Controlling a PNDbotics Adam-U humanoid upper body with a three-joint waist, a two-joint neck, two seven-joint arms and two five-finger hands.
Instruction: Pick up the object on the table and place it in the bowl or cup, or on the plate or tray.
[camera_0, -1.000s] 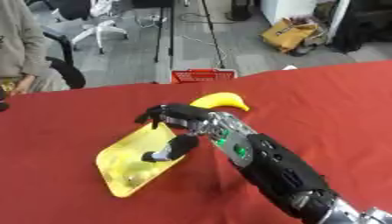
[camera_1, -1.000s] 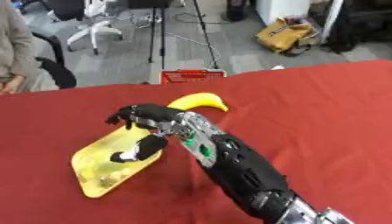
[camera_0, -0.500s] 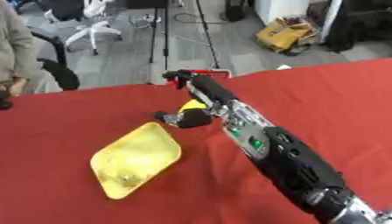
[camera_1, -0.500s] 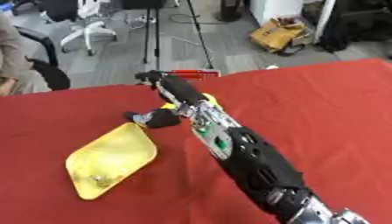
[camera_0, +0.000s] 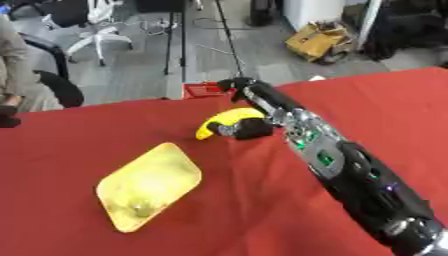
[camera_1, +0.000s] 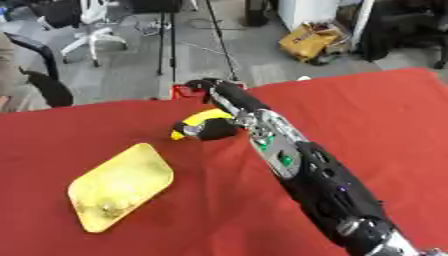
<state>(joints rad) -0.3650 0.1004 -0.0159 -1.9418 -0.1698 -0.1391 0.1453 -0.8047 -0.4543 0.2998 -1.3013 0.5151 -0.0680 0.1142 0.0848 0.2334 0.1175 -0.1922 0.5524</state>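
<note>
The right robot hand (camera_0: 248, 127), black with silver joints, reaches across the desk with its fingers open over a smooth, curved yellow banana (camera_0: 224, 120) lying on the red cloth-covered desk (camera_0: 105, 115). A glossy yellow rectangular plastic tray (camera_0: 149, 186) with rounded corners lies apart, nearer the robot's left. Beyond the desk are grey floor, a white-based office chair (camera_0: 96, 30) and a brown cardboard box (camera_0: 317, 41).

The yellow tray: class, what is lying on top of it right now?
Nothing from the task: the yellow tray shows bare. The banana lies beyond it on the red tablecloth, partly covered by the right robot hand.
</note>
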